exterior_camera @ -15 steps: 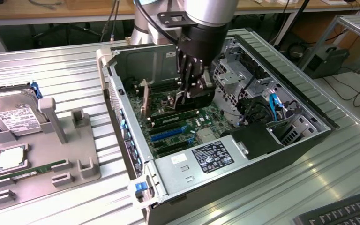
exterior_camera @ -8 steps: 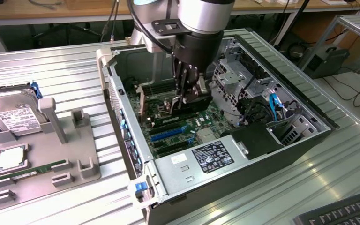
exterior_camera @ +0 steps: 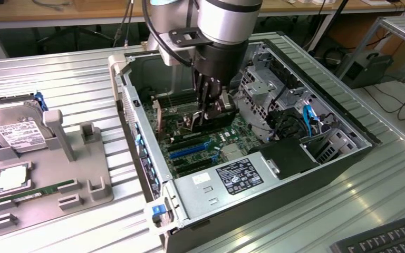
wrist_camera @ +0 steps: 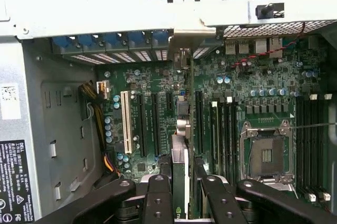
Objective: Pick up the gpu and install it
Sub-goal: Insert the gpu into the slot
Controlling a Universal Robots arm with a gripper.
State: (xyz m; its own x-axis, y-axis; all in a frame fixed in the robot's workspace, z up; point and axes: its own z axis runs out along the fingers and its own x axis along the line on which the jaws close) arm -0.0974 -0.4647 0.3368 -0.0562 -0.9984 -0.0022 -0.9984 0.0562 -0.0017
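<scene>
Tool (exterior_camera: 212,108) lowered inside the open computer case (exterior_camera: 343,153), fingers (wrist_camera: 158,195) clamped on the gpu (wrist_camera: 179,166). Card held edge-on, upright, just above the motherboard (wrist_camera: 247,84) and its expansion slots; contact with a slot cannot be told. Hard drive (exterior_camera: 16,132) and memory stick (exterior_camera: 37,192) sit on the grey holder (exterior_camera: 83,168) on the table (exterior_camera: 69,79).

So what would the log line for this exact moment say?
hand: shut on gpu | place: inside open computer case, above motherboard slots | gpu: held edge-on, not seated
</scene>
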